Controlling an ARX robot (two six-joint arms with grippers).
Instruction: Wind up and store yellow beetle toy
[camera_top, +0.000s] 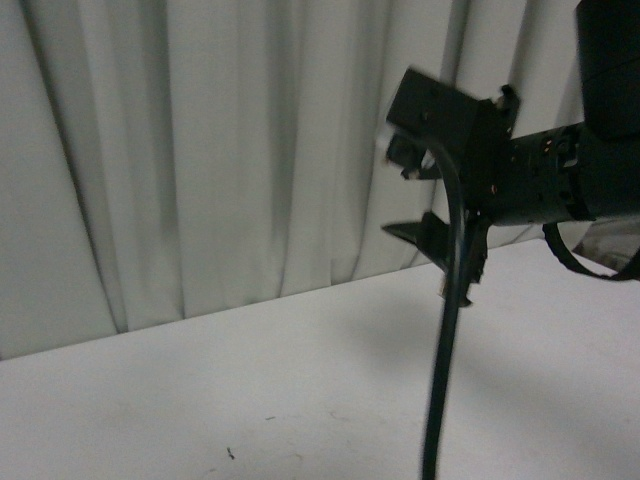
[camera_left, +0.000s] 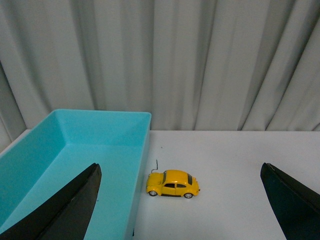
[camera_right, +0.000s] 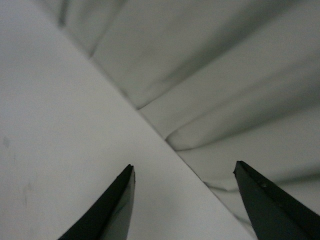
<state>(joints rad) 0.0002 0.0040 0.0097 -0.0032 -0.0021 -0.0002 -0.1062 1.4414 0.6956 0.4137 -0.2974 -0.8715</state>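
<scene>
The task looks barely begun: the yellow beetle toy (camera_left: 173, 183) stands on its wheels on the white table (camera_left: 235, 165), just beside the outer wall of an open turquoise bin (camera_left: 100, 132). It is not inside the bin and nothing has hold of it. A thin wire-like piece sticks up at the end of the toy nearest the bin; what it is cannot be made out. The left gripper (camera_left: 180, 167) looks down on the car with its two dark fingers (camera_left: 70, 207) spread wide, one over the bin's side and the other over bare table, and nothing between them. The right gripper (camera_right: 183, 167) is only partly open and empty. Its wrist view shows only the table edge and the pale curtain (camera_right: 225, 60), and in the front view that arm is raised off the table on the right, blurred. By this reading, all the work remains: taking hold of the toy, winding it, and setting it down in what is probably its storage bin, which shows nothing inside as far as the view reaches.
</scene>
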